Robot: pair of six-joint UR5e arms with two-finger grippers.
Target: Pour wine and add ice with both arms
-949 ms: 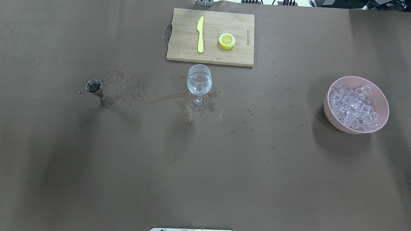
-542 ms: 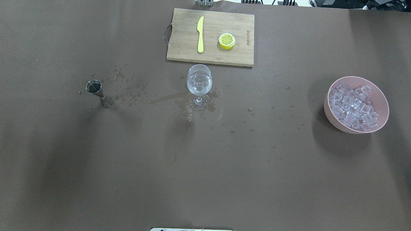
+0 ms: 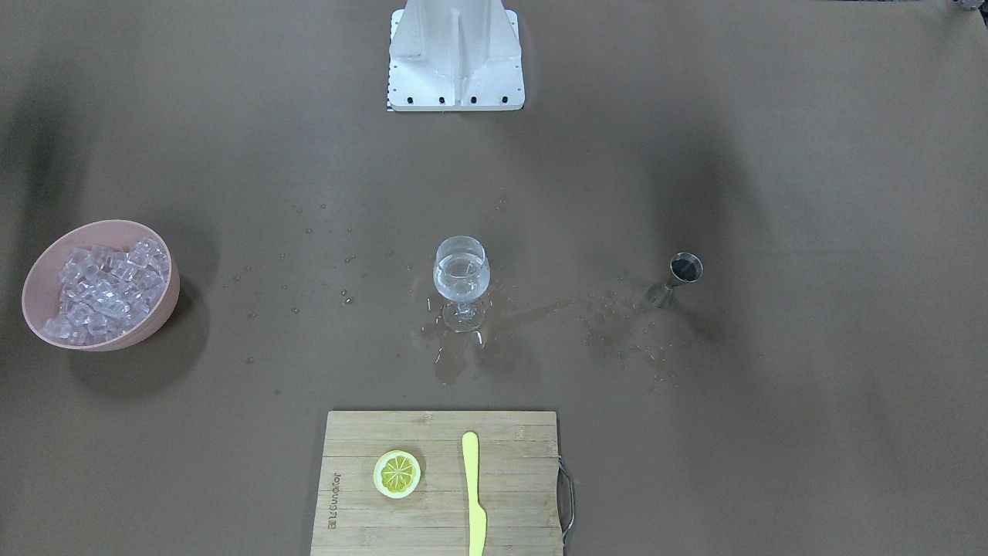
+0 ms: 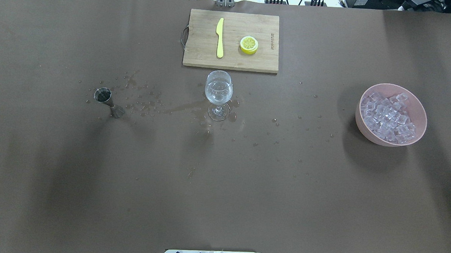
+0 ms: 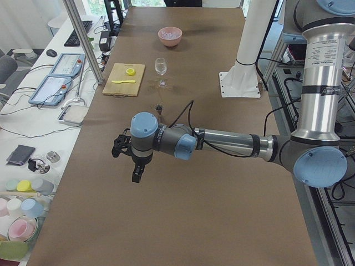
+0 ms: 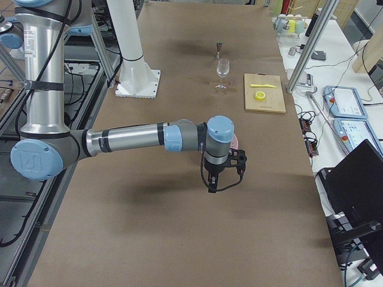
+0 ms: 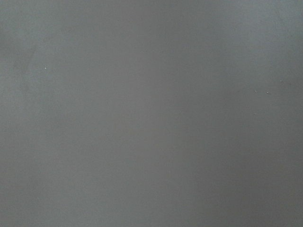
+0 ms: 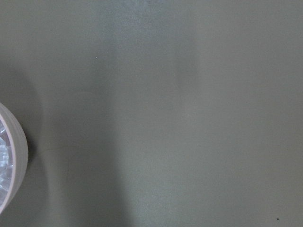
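wine glass (image 4: pixel 219 89) is standing in a puddle (image 4: pixel 180 108); no ice cubes are dropping in and it stays upright | left pincer (image 5: pixel 118 147), right pincer (image 6: pixel 213 180): cannot tell

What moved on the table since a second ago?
Nothing visibly moved. The clear stemmed wine glass, the small steel jigger, the pink bowl of small clear ice cubes and the bamboo cutting board all stayed put.

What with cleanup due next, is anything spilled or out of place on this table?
Yes. A clear puddle surrounds the foot of the wine glass. A wet streak with droplets runs toward the jigger, and scattered drops trail toward the ice bowl. Everything stands upright.
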